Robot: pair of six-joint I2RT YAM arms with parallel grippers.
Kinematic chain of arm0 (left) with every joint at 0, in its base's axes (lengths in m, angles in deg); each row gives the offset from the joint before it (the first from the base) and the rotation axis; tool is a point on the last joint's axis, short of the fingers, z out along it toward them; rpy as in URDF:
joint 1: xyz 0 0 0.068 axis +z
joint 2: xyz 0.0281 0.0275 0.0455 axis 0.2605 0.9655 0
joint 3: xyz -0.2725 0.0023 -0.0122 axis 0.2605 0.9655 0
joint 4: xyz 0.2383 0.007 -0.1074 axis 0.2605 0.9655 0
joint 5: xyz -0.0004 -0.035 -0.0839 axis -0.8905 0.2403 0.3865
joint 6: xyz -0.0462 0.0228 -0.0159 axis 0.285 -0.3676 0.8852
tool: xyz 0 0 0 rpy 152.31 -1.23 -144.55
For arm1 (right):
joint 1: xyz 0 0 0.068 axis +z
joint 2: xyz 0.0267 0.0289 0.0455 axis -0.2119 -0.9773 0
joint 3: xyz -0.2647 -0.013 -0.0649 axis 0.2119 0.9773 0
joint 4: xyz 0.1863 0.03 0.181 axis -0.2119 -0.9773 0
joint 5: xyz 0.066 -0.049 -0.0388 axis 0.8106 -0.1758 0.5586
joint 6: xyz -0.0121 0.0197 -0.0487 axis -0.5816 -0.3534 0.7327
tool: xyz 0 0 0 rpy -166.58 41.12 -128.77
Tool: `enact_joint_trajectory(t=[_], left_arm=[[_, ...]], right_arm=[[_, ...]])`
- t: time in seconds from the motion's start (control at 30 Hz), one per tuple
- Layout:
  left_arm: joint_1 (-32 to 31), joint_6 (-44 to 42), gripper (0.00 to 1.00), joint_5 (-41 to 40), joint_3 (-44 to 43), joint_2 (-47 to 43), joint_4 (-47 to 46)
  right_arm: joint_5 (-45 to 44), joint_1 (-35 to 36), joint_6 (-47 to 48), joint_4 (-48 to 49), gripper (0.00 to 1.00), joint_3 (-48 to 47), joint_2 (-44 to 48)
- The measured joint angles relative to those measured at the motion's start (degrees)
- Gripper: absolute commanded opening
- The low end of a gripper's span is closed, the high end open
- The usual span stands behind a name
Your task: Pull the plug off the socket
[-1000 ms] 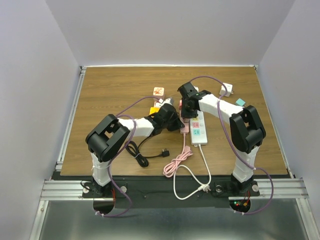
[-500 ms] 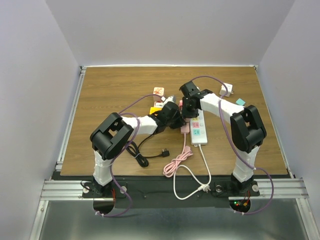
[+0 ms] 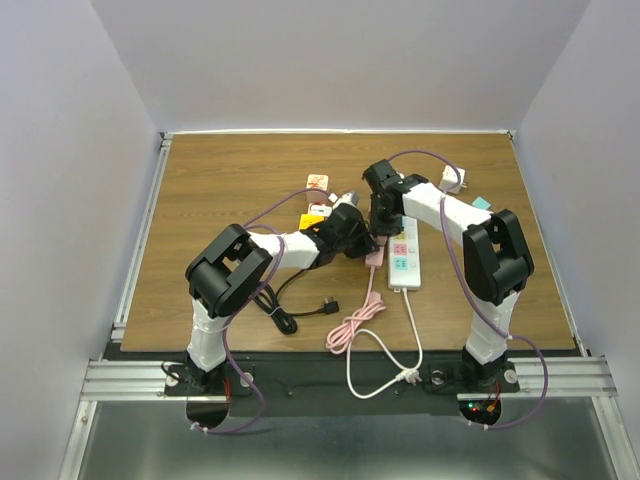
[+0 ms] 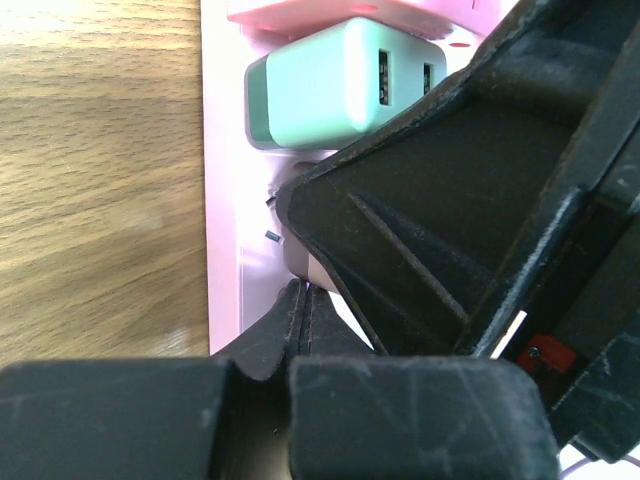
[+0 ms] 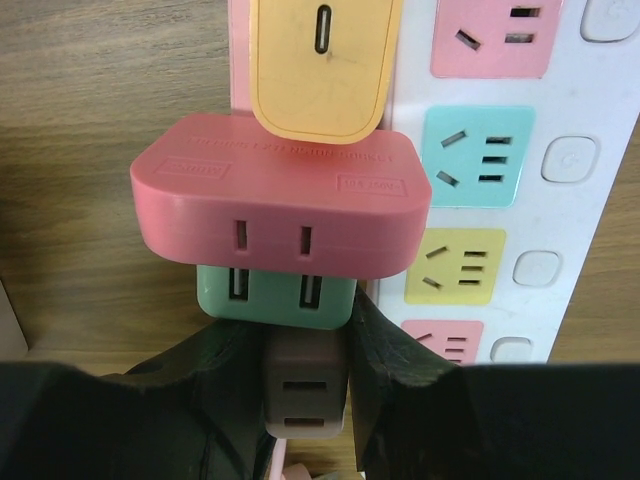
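Two grippers should work together: the right gripper (image 5: 307, 340), pinching the brown plug (image 5: 305, 400) that sits plugged into the pink strip (image 4: 222, 150), should pull straight away from the strip without tilting, while the left gripper (image 4: 303, 310), closed tight and empty over the strip, holds it down.

right hand (image 5: 303, 352) clamped on brown plug (image 5: 305, 400), green charger (image 5: 275, 295) above, red adapter (image 5: 280, 200), orange adapter (image 5: 320, 65), white power strip (image 5: 575, 230) beside
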Motion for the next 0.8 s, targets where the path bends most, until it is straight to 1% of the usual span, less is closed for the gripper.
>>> enact_joint_trajectory(t=[0.23,0.53,0.7,0.8], left_arm=[[0.3,-0.1,0.0,0.9,0.0,0.3,-0.4],[0.9,-0.2,0.0,2.4,-0.1,0.8,-0.7],[1.1,-0.3,0.0,3.0,-0.5,1.1,-0.7],[1.2,-0.2,0.0,3.5,-0.9,1.5,-0.6]], right_arm=[[1.5,-0.6,0.2,0.0,0.0,0.0,0.0],[5.7,-2.0,3.4,-1.5,0.0,-2.1,-1.7],[5.5,-2.1,3.4,-2.3,0.0,-2.8,-1.7],[6.9,-2.3,3.5,-6.1,0.0,-7.1,-1.1]])
